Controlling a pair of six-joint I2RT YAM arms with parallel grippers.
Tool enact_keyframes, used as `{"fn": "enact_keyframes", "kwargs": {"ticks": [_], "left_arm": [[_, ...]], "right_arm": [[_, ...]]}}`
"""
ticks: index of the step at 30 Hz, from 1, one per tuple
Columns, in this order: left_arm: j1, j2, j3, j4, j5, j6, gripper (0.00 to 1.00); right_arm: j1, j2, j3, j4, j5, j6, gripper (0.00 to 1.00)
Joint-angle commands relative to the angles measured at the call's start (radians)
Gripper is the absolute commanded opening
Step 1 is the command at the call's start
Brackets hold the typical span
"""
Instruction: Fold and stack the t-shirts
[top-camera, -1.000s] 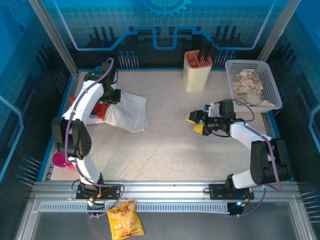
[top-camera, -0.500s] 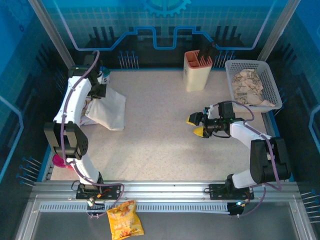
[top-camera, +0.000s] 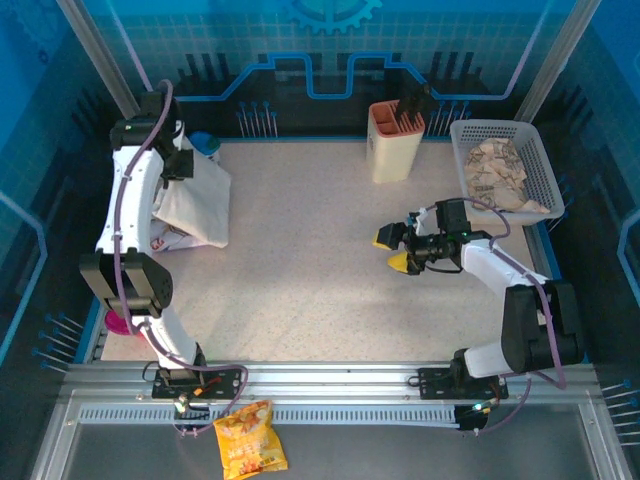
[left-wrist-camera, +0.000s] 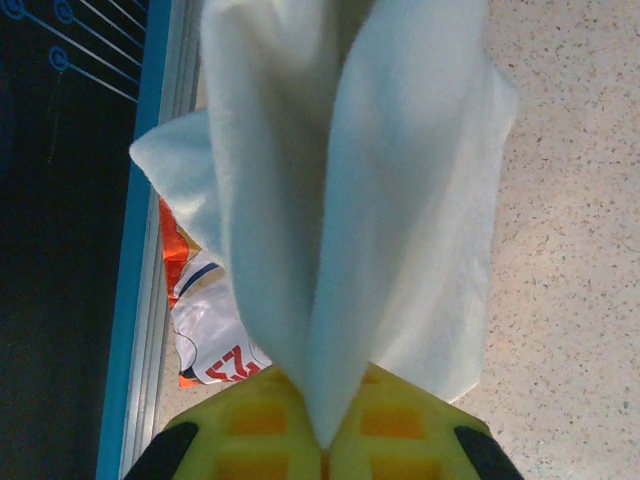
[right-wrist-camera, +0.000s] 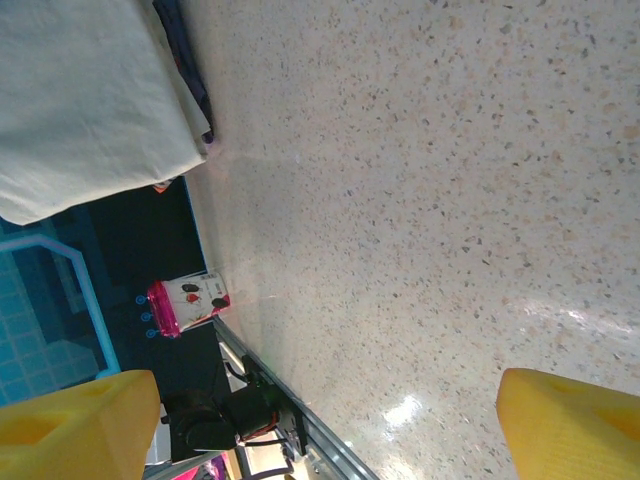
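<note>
Because the plain white soft-fabric t-shirt hangs bunched from a single pinch at the far-left corner of the speckled worktop, it may slip or drag the orange-and-white packet beneath — the left tool is clamped on its fold, the right tool gapes empty mid-worktop.

The white and orange plastic packet bears red block characters that look like "ZZ", partly covered by the white soft-fabric t-shirt. The white label on the pink box and the print on the yellow snack bag are too small to read.
</note>
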Motion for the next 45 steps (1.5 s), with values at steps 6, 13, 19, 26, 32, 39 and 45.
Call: {"fn": "enact_keyframes", "kwargs": {"ticks": [6, 13, 19, 26, 32, 39, 45], "left_arm": [[0.065, 0.022, -0.005, -0.003, 0.024, -0.013, 0.0], [0.107, 0.022, -0.074, 0.032, 0.013, -0.05, 0.0], [0.187, 0.017, -0.16, 0.1, 0.041, -0.062, 0.0], [0.252, 0.051, -0.15, 0.119, 0.044, -0.061, 0.0], [0.293, 0.052, -0.193, 0.164, 0.037, -0.068, 0.0], [0.346, 0.082, -0.211, 0.203, 0.026, -0.087, 0.0], [0.389, 0.172, -0.182, 0.227, 0.002, -0.109, 0.0]], "right_arm": [[0.037, -0.02, 0.035, -0.059, 0.032, -0.007, 0.88], [0.058, 0.002, 0.061, -0.076, 0.042, -0.008, 0.88], [0.084, 0.007, 0.103, -0.101, 0.05, 0.002, 0.88], [0.108, 0.043, 0.174, -0.148, 0.054, -0.024, 0.88], [0.115, 0.05, 0.167, -0.138, 0.052, -0.019, 0.88], [0.124, 0.059, 0.177, -0.164, 0.054, -0.034, 0.88], [0.138, 0.063, 0.182, -0.175, 0.054, -0.036, 0.88]]}}
